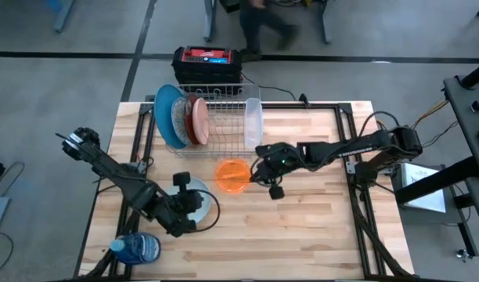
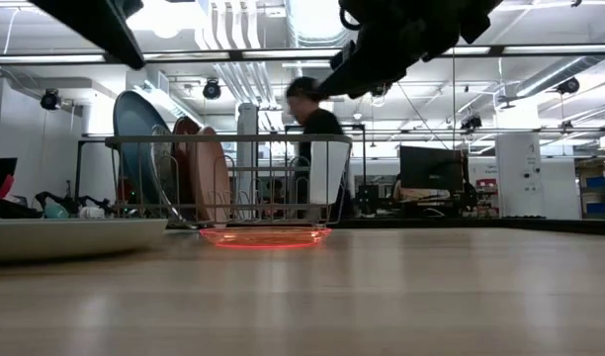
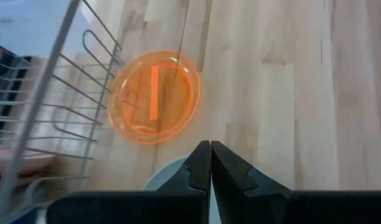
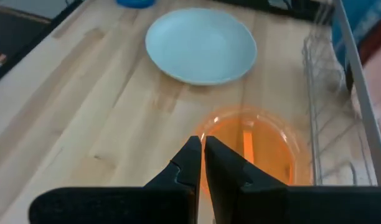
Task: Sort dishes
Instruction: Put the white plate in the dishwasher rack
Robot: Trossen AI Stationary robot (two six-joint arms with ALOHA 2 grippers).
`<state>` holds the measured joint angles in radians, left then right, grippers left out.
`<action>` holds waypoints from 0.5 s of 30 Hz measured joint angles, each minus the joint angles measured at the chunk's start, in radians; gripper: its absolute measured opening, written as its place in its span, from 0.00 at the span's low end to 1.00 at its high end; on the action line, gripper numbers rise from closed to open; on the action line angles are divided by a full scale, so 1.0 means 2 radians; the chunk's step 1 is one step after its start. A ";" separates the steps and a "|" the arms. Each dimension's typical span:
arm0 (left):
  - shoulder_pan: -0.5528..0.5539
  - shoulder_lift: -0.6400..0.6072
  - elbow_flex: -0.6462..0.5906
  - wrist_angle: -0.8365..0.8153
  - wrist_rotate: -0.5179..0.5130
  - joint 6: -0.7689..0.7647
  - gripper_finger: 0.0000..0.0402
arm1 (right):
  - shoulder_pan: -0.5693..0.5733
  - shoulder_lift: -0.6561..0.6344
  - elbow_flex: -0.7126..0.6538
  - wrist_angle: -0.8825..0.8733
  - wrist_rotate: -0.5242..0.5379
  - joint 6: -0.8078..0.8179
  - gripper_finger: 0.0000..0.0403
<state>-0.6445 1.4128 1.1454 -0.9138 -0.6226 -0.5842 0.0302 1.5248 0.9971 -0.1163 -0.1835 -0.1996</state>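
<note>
The small translucent orange bowl (image 1: 233, 175) stands upright on its base on the wooden table, just in front of the wire dish rack (image 1: 216, 129). My right gripper (image 4: 202, 155) hangs shut above the bowl's right rim, clear of it. The pale blue-white plate (image 4: 201, 45) lies flat at the near left. My left gripper (image 3: 210, 160) hovers shut over that plate and points toward the orange bowl (image 3: 154, 96). On edge in the rack stand the large blue plate (image 1: 166, 113), the patterned plate (image 1: 179, 119) and the pink dish (image 1: 199, 119).
A clear plastic container (image 1: 253, 121) stands at the rack's right end. A blue water bottle (image 1: 138, 248) stands at the near left corner. A red and black box (image 1: 207, 61) sits behind the rack, and a person (image 2: 317, 129) moves beyond the table. Bare wood stretches to the right.
</note>
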 joint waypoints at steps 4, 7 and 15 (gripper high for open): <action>0.001 0.000 -0.023 0.022 -0.003 -0.020 0.00 | 0.021 0.019 -0.013 0.064 0.000 -0.056 0.03; 0.001 0.000 -0.024 0.019 -0.027 -0.032 0.00 | 0.035 0.054 -0.011 0.144 0.000 -0.088 0.04; 0.001 0.000 0.041 -0.013 -0.108 -0.011 0.00 | 0.061 0.191 0.093 0.181 0.017 -0.073 0.17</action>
<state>-0.6430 1.4132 1.2274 -0.9400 -0.8379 -0.6055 0.1519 1.9071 1.1835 0.2447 -0.1498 -0.3452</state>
